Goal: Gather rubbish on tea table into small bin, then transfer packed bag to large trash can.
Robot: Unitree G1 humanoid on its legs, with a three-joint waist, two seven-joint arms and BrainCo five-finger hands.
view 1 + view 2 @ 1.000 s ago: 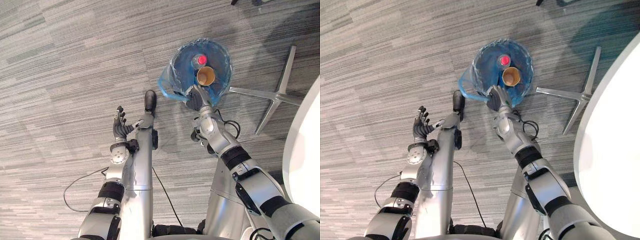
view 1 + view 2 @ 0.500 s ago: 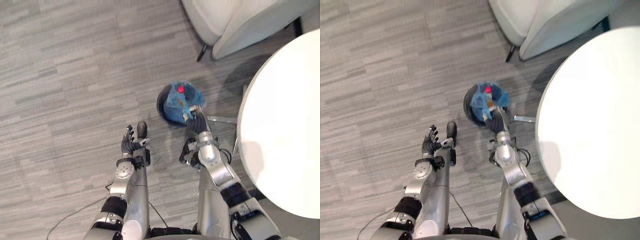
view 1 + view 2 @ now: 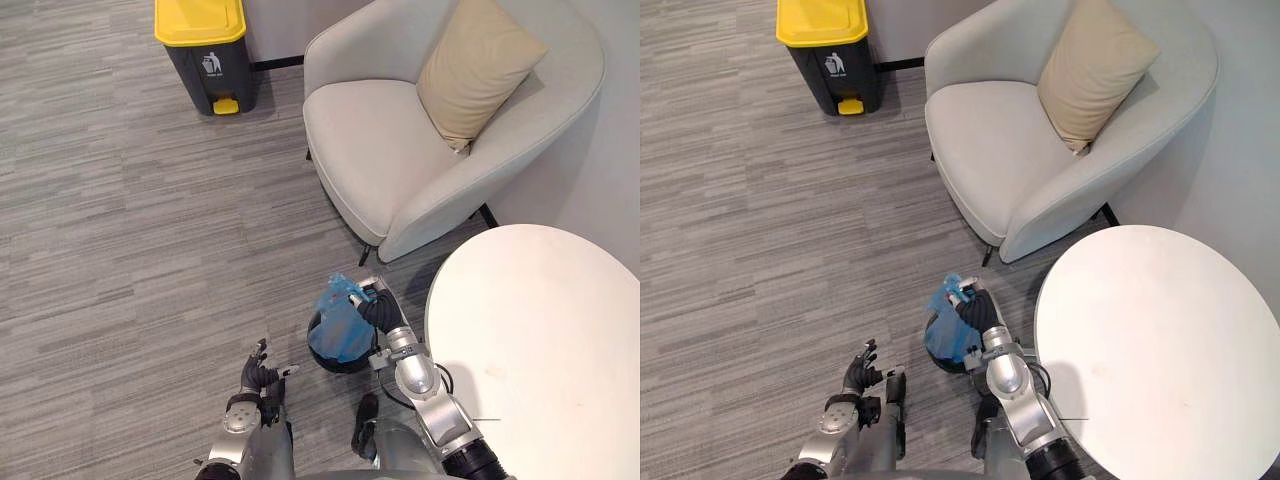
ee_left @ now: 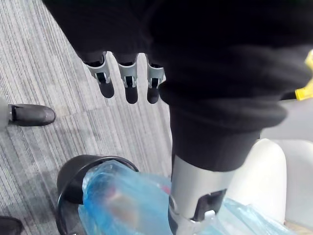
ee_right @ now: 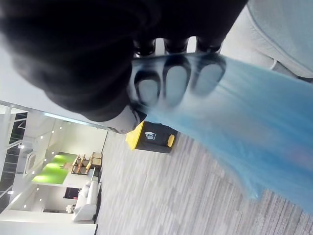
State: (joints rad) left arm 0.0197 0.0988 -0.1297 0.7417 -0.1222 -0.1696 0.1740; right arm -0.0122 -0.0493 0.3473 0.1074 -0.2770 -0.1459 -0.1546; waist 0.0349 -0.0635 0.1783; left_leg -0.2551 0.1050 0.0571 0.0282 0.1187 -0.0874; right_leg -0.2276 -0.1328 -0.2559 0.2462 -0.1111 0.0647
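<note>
The robot's right hand (image 3: pixel 376 309) has its fingers (image 5: pixel 174 82) clamped on the gathered top of the blue bag (image 3: pixel 338 330). The bag's lower part sits in the small black bin (image 3: pixel 350 364) on the carpet, just left of the round white worktop (image 3: pixel 540 340). The left hand (image 3: pixel 256 376) hangs near the bin, fingers (image 4: pixel 128 81) straight and apart, holding nothing. The yellow-lidded large trash can (image 3: pixel 203 50) stands far left, well apart, beyond a grey armchair (image 3: pixel 380 150).

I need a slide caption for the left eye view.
Right hand grips translucent blue plastic bag at small black round bin.
</note>
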